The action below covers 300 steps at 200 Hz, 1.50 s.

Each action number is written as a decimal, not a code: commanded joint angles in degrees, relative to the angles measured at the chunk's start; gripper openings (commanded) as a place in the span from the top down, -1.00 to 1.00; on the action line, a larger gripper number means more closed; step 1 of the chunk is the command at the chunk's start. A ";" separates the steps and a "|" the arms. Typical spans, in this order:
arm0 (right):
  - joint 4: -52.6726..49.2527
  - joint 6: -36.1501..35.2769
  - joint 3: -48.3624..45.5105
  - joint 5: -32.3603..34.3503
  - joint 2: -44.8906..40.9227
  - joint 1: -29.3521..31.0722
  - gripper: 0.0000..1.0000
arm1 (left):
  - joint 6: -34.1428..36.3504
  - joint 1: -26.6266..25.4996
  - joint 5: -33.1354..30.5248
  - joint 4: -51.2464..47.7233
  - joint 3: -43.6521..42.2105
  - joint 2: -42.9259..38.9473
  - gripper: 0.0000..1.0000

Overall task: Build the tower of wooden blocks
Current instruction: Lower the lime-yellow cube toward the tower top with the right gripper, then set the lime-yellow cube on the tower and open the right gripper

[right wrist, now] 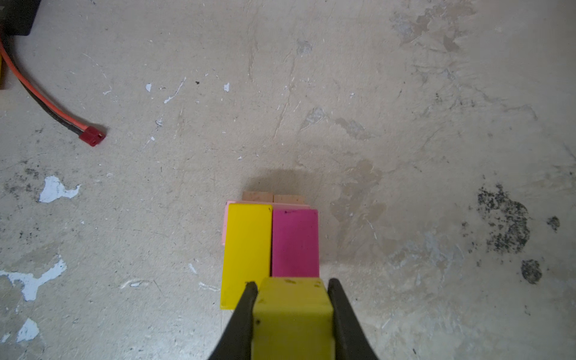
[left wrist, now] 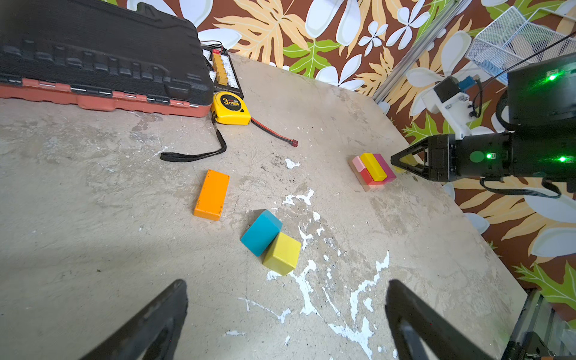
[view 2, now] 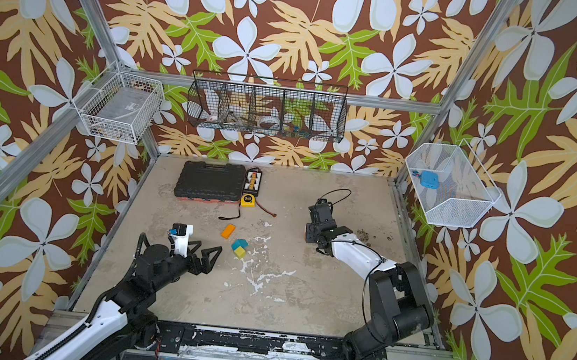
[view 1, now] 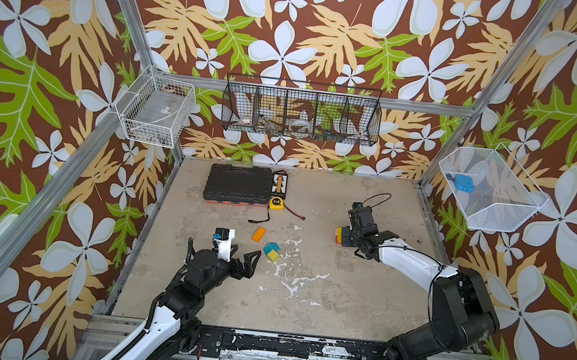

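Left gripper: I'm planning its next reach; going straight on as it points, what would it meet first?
Probably the yellow cube, lying nearly centred ahead of the open left gripper; the teal block touches it just beyond. The gripper's height over the table is unclear.

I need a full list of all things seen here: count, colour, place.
tower: 1, multicoloured, table right
held cube: 1, yellow, gripped at tower
orange brick: 1, orange, table middle
loose cube: 1, yellow, table middle
teal block: 1, teal, touching loose cube
case: 1, black and red, back left
tape measure: 1, yellow, by case
board: 1, black-white, right of case
cable: 1, red-black, by tape measure
baskets: 3, two white on side walls, black on back wall
blue thing: 1, blue, in right-side basket
table: 1, beige, under all
left claw: 1, black, open, near loose cube
right claw: 1, black, shut on held cube
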 commanded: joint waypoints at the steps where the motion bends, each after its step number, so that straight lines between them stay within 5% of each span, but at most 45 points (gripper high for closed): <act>1: 0.98 -0.16 0.55 -1.00 0.53 -0.82 1.00 | 0.39 0.07 0.50 2.06 0.44 0.17 -1.00; 75: 1.46 -0.07 1.52 -5.82 2.36 -2.79 1.00 | 0.39 0.08 0.55 2.14 0.51 0.63 -1.00; 300: -0.06 0.21 3.55 -3.92 4.86 -2.81 0.88 | 0.15 0.08 0.40 2.48 0.60 1.78 -1.00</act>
